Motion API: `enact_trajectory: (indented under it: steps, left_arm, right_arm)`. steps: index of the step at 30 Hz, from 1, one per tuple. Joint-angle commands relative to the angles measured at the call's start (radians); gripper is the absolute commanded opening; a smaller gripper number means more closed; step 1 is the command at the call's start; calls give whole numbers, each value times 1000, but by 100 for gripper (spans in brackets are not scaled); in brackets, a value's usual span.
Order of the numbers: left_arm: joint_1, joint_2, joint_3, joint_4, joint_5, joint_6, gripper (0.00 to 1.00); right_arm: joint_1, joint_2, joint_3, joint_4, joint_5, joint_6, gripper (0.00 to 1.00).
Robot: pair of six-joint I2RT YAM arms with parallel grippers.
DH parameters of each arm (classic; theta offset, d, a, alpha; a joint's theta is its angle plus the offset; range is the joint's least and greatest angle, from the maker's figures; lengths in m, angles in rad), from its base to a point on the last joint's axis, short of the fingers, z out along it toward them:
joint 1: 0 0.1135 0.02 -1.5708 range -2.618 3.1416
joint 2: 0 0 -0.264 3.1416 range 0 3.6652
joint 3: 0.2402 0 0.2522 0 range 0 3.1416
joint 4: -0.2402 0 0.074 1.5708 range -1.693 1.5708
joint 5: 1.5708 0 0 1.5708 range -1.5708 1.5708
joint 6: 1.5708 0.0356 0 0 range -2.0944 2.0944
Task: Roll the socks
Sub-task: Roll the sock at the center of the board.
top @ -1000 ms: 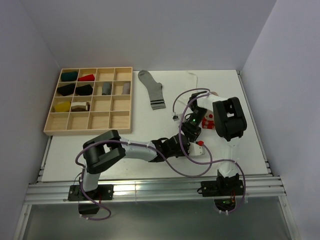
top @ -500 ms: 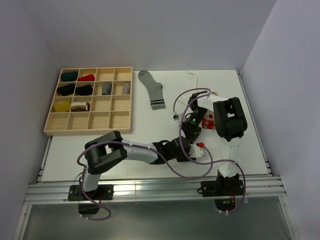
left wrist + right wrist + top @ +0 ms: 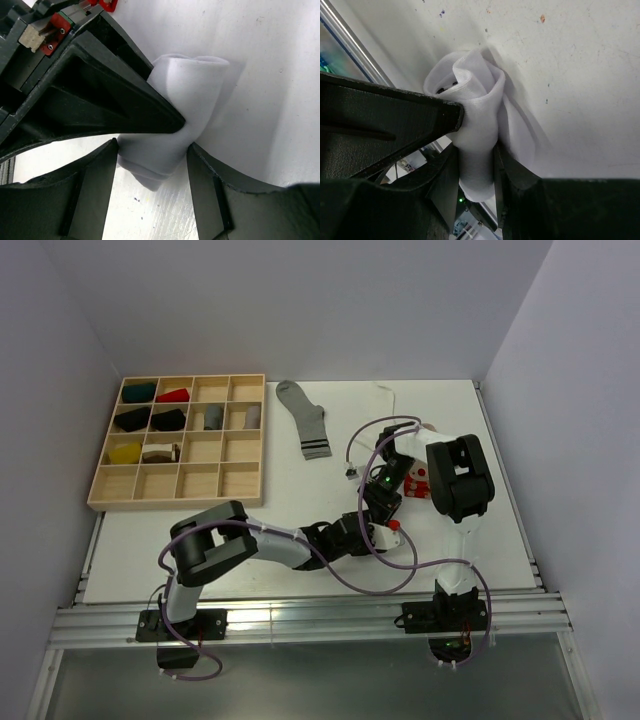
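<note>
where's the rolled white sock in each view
Top external: hidden right of centre, where the left gripper meets the right gripper.
Left wrist: rolled white sock at centre of frame.
Right wrist: centre, standing upright.
Shared landmark: the white table beneath it.

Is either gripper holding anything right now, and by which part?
The right gripper pinches the rolled white sock across its sides, below the open end. The left gripper straddles the same roll; grip unclear.

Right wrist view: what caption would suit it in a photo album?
The right gripper pinches a rolled white sock, white table behind.
</note>
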Motion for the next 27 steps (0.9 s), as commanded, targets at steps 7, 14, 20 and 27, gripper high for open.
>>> enact_trajectory:
  steps: [7, 14, 20, 27]
  left_arm:
    - [38, 18, 39, -166, 135, 2, 59]
    - [41, 87, 137, -350, 229, -35, 39]
    - [61, 105, 178, -425, 296, -64, 21]
    - [95, 111, 209, -502, 387, -82, 8]
  right_arm:
    - [8, 21, 2, 84, 42, -16, 23]
    - [8, 17, -7, 84, 35, -19, 25]
    - [2, -9, -11, 113, 37, 6, 34]
    - [-42, -138, -39, 188, 3, 30, 49]
